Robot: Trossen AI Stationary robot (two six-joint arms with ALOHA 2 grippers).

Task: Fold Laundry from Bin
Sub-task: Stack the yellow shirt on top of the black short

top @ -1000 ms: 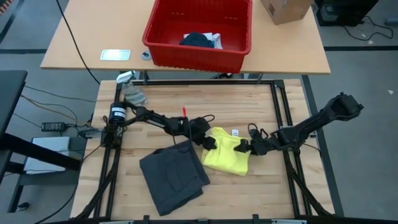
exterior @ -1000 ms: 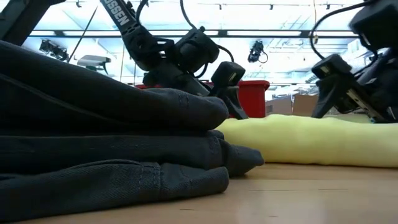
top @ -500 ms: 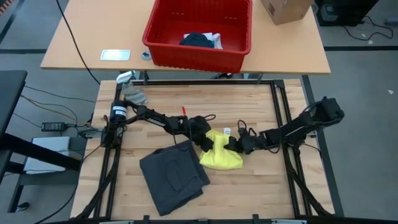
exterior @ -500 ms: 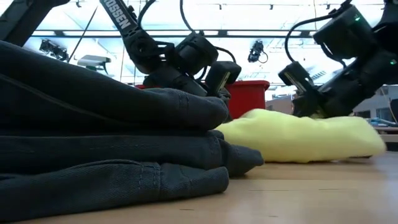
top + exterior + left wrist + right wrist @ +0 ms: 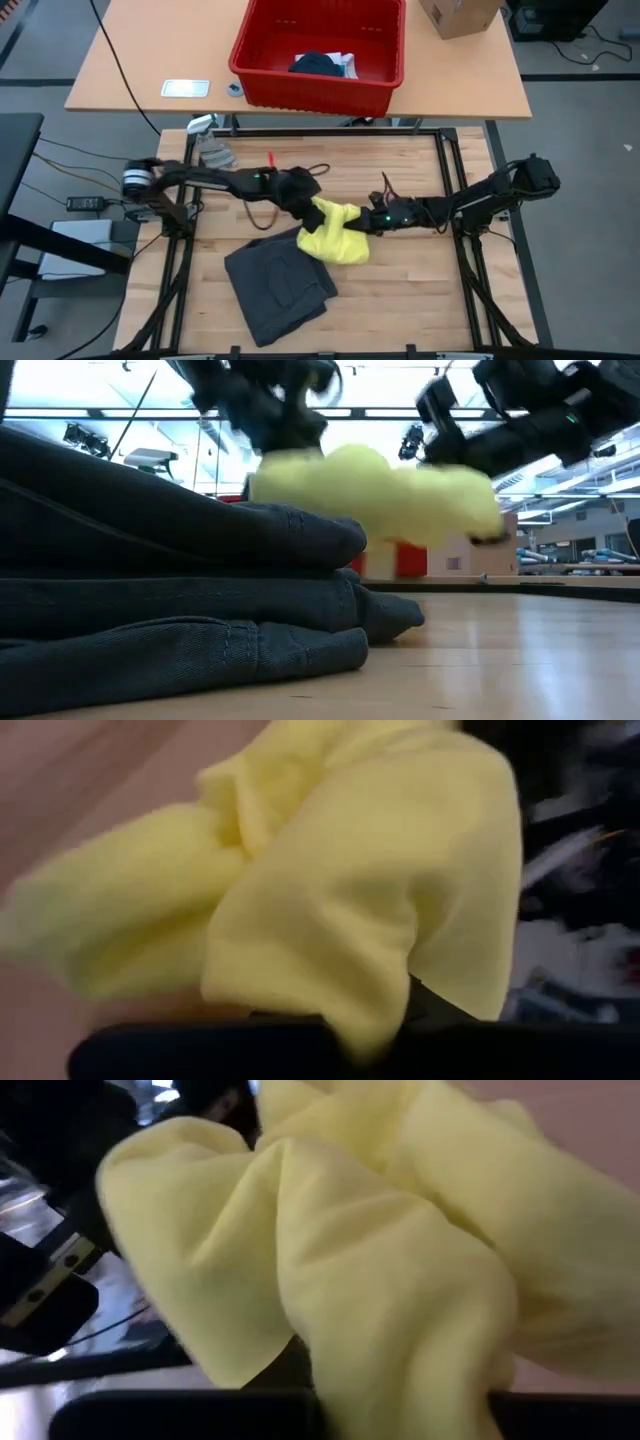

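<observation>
Yellow garment (image 5: 335,240) hangs, apparently clear of the tabletop (image 5: 400,290), mid-table, left gripper (image 5: 308,211) and right gripper (image 5: 372,222) jaws clamped on it, beside folded dark grey garment (image 5: 278,282).

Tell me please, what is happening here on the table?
The left gripper and the right gripper are both shut on the yellow garment and hold it up off the wooden table. A folded dark grey garment lies beside it. More laundry waits in the red bin.
</observation>
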